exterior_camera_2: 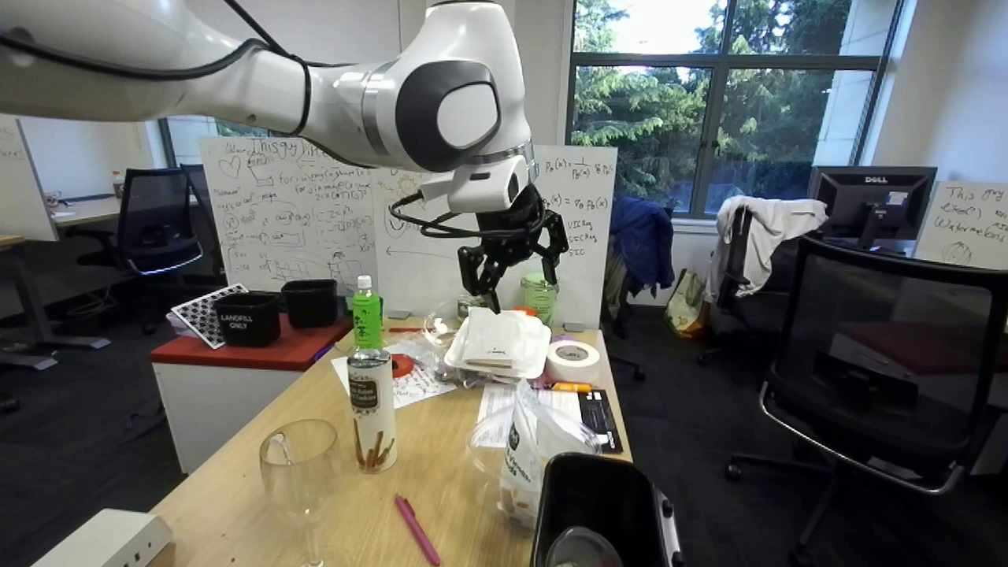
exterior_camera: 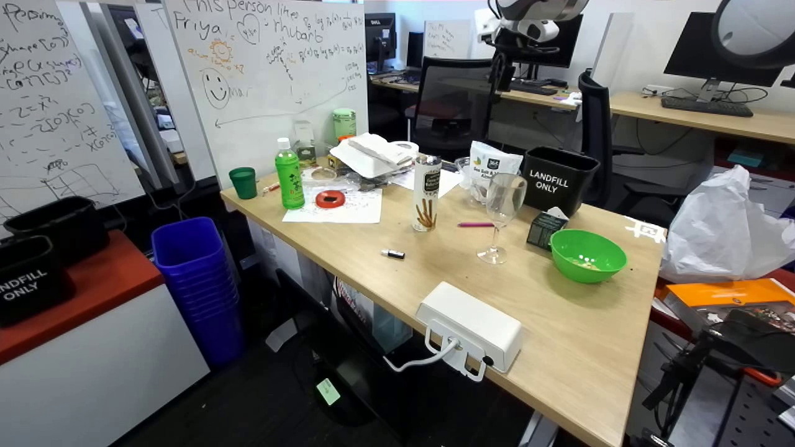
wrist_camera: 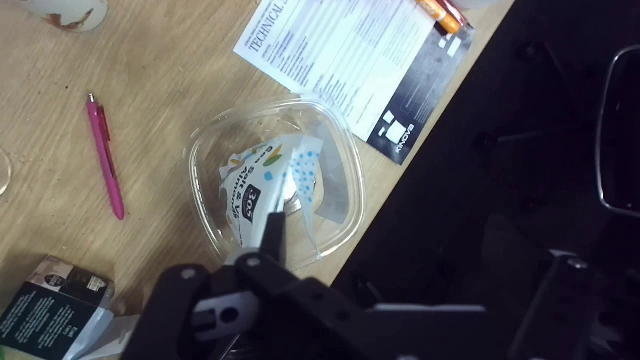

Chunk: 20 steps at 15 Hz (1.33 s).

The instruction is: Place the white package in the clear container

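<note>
In an exterior view my gripper (exterior_camera: pixel 504 76) is too small and dark for me to read, and the white sack (exterior_camera: pixel 730 230) runs off the right edge. In an exterior view the black bin (exterior_camera_2: pixel 606 492) covers the near right of the clear container (exterior_camera_2: pixel 487 472), while the wine glass (exterior_camera_2: pixel 302 465) loses most of its foot. On the wrist view the gripper blocks part of the white package (wrist_camera: pixel 259 187).
</note>
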Each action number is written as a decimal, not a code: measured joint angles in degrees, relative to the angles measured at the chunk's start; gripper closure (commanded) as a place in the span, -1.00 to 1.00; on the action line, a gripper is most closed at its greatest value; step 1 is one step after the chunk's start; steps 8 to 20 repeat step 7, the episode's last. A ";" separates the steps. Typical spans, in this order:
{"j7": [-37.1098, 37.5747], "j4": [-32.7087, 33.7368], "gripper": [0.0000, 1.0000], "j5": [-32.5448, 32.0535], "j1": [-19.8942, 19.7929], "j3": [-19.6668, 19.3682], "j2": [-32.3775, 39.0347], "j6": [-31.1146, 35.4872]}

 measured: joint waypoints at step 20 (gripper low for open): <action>-3.58 -2.78 -1.00 0.22 -0.23 1.00 -1.55 0.84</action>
